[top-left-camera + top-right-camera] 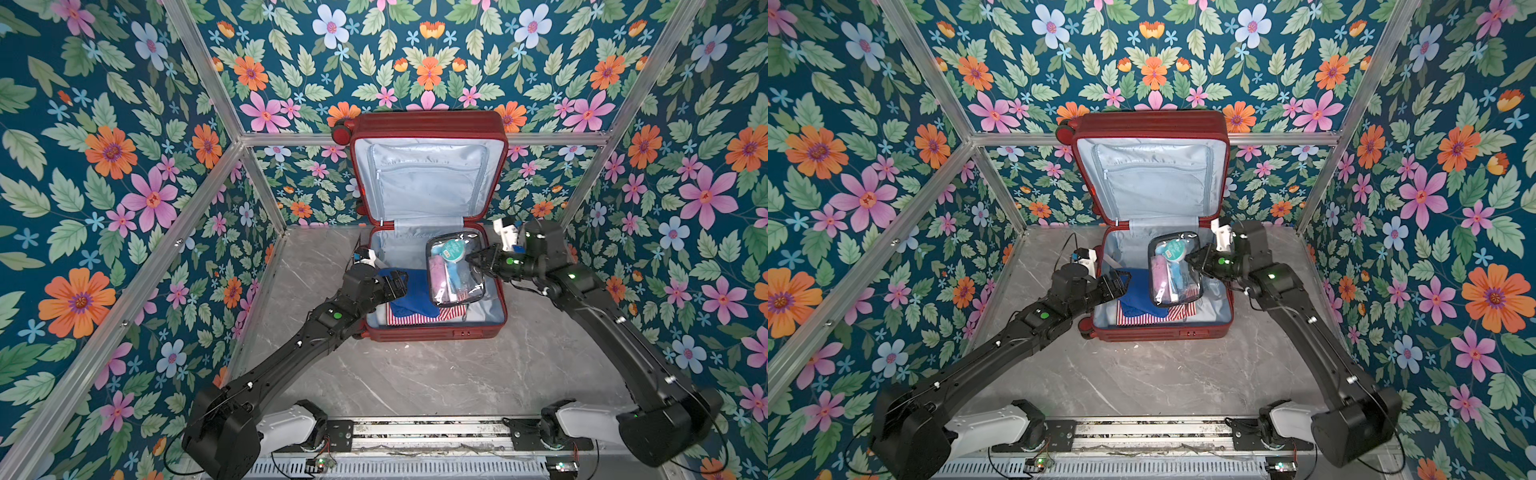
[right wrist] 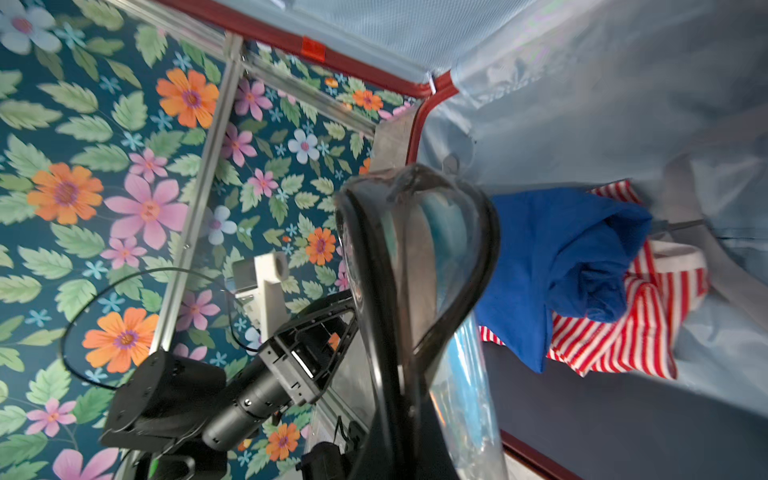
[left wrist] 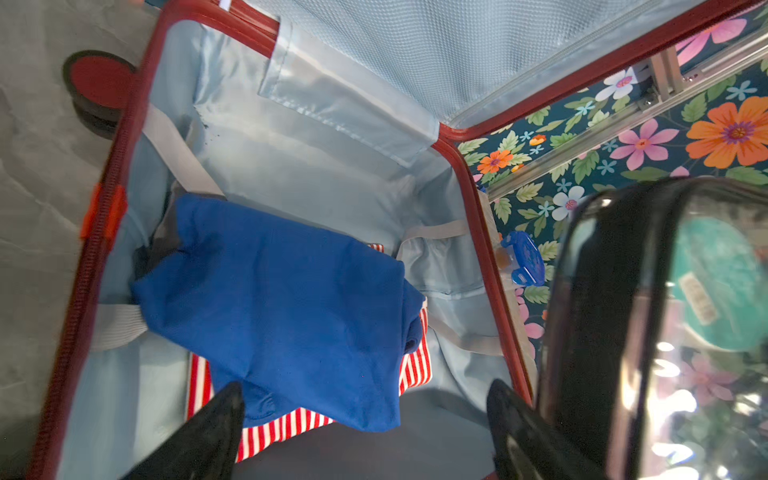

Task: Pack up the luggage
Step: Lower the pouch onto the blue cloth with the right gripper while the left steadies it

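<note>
My luggage (image 1: 428,122) lies open at the table's (image 1: 415,374) twelve o'clock, lid upright. Both arms stretch in, from seven and five. My right end effector (image 1: 473,259) is pinched tight on the clear pouch (image 1: 455,274) at its three-o'clock edge. My left end effector (image 1: 395,284) is spread wide and empty over the blue cloth (image 1: 415,293). Bare lining (image 1: 395,249) shows at eleven.

Inside the open luggage (image 3: 311,166), a blue garment (image 3: 282,316) lies crumpled on a red-and-white striped cloth (image 3: 291,428). The left gripper (image 3: 365,388) hovers over the luggage's interior, its dark fingers spread wide. A clear pouch (image 3: 665,332) with black trim looms across the luggage's rim, and a red wheel (image 3: 97,81) sits outside its shell.
</note>
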Motion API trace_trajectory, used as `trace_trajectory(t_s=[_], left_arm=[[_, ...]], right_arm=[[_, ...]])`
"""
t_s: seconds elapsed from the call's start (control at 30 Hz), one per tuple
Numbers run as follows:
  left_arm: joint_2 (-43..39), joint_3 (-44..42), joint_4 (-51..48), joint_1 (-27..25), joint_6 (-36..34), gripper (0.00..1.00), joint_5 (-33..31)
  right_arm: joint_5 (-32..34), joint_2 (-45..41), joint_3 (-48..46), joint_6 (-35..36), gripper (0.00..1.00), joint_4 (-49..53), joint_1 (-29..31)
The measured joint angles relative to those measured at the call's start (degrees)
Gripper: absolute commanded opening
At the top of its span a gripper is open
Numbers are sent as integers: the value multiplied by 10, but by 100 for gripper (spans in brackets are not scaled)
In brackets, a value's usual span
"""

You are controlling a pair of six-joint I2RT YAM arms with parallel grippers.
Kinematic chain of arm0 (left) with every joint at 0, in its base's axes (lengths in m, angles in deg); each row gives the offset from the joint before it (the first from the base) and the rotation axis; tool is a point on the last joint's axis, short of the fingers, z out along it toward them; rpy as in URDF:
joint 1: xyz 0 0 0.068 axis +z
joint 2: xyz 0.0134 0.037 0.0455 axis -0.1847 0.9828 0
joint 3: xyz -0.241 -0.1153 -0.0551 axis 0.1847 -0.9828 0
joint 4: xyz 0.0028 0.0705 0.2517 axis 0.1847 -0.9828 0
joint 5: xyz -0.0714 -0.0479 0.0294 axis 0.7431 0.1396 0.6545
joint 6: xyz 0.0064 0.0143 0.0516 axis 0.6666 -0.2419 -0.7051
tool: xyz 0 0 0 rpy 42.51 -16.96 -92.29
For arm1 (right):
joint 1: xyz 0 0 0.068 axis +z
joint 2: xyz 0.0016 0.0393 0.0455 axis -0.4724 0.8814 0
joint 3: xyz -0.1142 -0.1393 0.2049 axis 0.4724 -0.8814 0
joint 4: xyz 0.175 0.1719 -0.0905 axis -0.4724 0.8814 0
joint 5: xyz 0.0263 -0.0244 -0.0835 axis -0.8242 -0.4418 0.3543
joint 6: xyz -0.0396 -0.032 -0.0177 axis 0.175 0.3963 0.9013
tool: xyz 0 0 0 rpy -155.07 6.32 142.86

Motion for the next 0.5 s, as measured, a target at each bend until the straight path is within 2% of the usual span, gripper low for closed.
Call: trace_trajectory(t_s=[0.2,0.5], left_arm=[[-26,-16,-23,25,-3,91,-2],[-38,-28,-41,47,-5,91,-8]], right_arm=[[1,87,18,3,0,-39,42],[34,203,-11,-87,0,-166,96]])
